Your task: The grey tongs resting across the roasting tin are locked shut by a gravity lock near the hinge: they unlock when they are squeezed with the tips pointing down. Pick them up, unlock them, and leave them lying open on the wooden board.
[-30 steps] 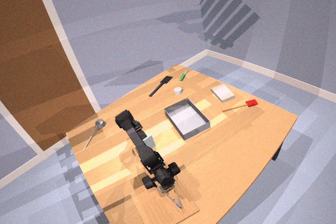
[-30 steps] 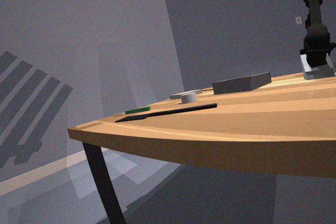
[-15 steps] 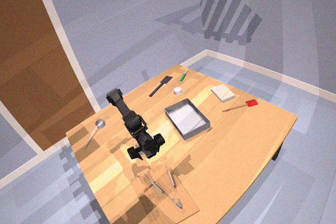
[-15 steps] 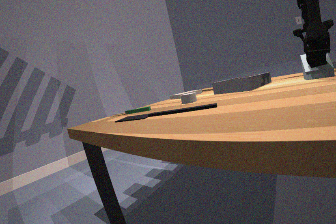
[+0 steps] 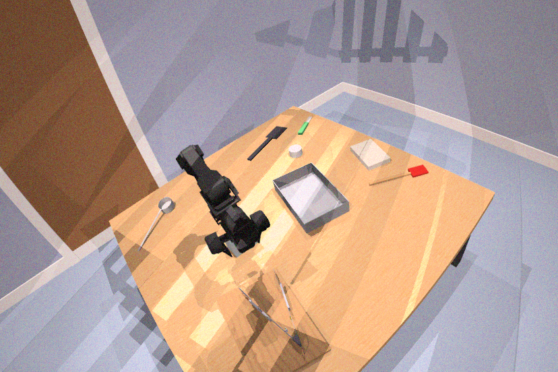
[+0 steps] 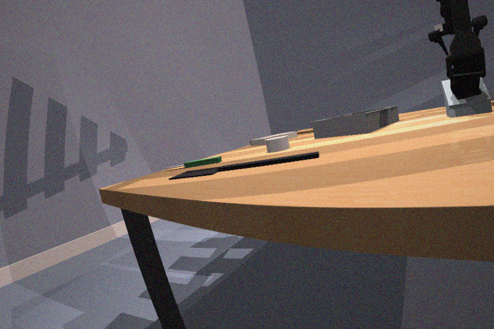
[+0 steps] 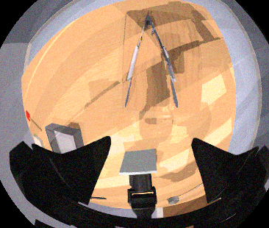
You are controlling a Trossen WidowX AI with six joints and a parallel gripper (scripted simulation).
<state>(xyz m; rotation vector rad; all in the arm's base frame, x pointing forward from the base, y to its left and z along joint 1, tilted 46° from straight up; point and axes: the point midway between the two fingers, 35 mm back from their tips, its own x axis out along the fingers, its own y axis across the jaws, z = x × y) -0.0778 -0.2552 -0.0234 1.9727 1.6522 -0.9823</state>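
The grey tongs [image 5: 296, 339] [image 7: 133, 64] lie spread open in a V on the wooden board [image 5: 270, 352] [image 7: 192, 66], hinge at the far end, tips toward the arm's base. They are out of view in the exterior view. My gripper [image 5: 237, 233] [image 6: 457, 29] [image 7: 153, 142] is wide open with nothing between its fingers. It is raised and drawn back from the tongs, on the side of their tips. The roasting tin [image 5: 328, 218] [image 6: 343, 127] [image 7: 79, 137] stands away from the board, with nothing resting across it.
A black spatula [image 5: 259, 149] [image 6: 271, 161], a green-handled knife [image 5: 303, 127] [image 6: 202, 161], a small white cylinder [image 5: 295, 151] [image 6: 277, 144], a pale slab [image 5: 370, 154] and a red spatula [image 5: 418, 170] lie beyond the tin. A long-handled round cup [image 5: 166, 205] lies near the left edge.
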